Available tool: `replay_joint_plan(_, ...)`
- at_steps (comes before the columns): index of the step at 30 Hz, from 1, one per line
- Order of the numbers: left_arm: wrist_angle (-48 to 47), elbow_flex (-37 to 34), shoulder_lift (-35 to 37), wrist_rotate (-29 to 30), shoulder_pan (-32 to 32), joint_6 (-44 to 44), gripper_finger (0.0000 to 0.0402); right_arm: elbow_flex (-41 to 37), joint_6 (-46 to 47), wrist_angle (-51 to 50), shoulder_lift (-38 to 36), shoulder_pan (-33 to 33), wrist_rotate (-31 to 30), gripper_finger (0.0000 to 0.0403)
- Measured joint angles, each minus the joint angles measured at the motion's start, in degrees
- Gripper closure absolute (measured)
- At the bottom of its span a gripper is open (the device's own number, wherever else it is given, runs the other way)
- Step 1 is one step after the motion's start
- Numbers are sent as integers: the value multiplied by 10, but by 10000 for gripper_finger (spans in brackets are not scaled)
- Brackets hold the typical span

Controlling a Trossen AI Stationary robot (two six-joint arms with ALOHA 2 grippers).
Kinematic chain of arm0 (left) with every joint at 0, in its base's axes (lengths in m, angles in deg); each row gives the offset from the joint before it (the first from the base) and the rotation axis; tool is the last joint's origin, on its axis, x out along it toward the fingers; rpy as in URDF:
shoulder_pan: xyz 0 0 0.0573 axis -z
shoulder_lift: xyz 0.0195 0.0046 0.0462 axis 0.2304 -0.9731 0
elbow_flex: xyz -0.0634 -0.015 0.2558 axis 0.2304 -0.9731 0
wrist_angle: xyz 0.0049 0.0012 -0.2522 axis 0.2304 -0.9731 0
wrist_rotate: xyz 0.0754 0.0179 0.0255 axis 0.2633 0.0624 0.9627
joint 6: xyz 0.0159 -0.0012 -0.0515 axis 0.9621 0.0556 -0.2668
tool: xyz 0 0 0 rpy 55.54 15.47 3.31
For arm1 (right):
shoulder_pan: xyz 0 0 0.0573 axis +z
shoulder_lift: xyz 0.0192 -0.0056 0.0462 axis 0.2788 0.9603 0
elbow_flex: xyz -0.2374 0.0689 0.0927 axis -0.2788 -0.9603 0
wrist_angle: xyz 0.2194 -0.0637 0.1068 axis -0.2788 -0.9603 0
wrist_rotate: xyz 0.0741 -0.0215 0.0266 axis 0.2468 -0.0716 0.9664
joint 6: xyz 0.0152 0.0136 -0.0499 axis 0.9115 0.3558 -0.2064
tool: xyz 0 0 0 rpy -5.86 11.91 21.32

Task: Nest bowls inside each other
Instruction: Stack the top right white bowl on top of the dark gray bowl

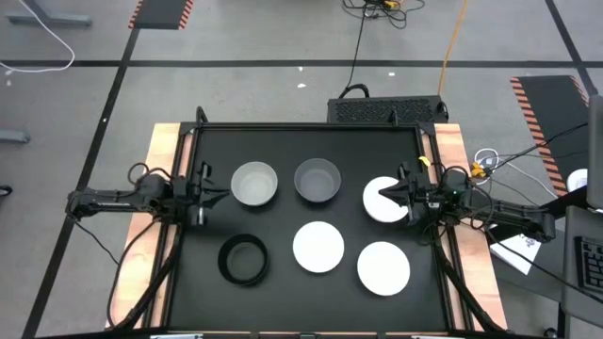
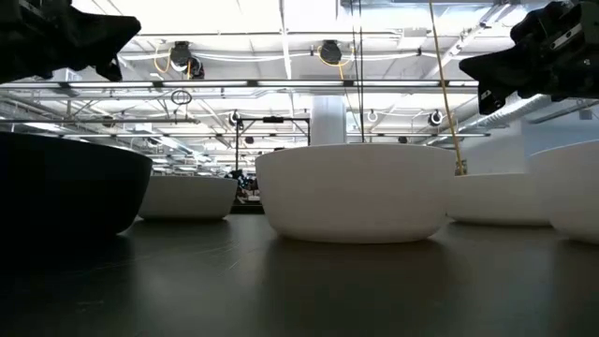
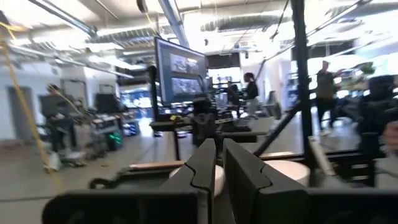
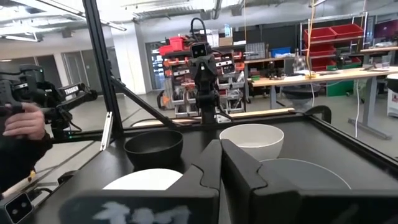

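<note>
Six round, smooth bowls sit separately on matte table.

Six bowls sit separately on the black table, none nested: three white bowls, two grey bowls and one black bowl. Two robot arms flank them, the left arm and the right arm, one at each side of the table.
</note>
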Motion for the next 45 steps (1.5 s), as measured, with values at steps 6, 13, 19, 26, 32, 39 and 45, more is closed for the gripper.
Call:
replay_joint_plan(6,7,0,0,33,0,35,366,0,26,58,0,0,0,403)
replay_joint_plan(13,21,0,0,35,0,66,366,77,30,-39,12,-8,-27,388)
replay_joint_plan(19,25,2,0,100,0,73,366,231,39,-286,76,-16,-172,309)
replay_joint_plan(26,-2,3,0,224,0,42,365,382,110,-511,214,-32,-302,190)
replay_joint_plan(32,-31,3,0,237,0,16,316,405,96,-584,310,-76,-302,135)
replay_joint_plan(39,-53,3,0,237,0,-20,176,406,52,-600,360,-148,-266,127)
replay_joint_plan(45,-64,3,0,214,0,-37,63,406,27,-636,379,-195,-167,130)
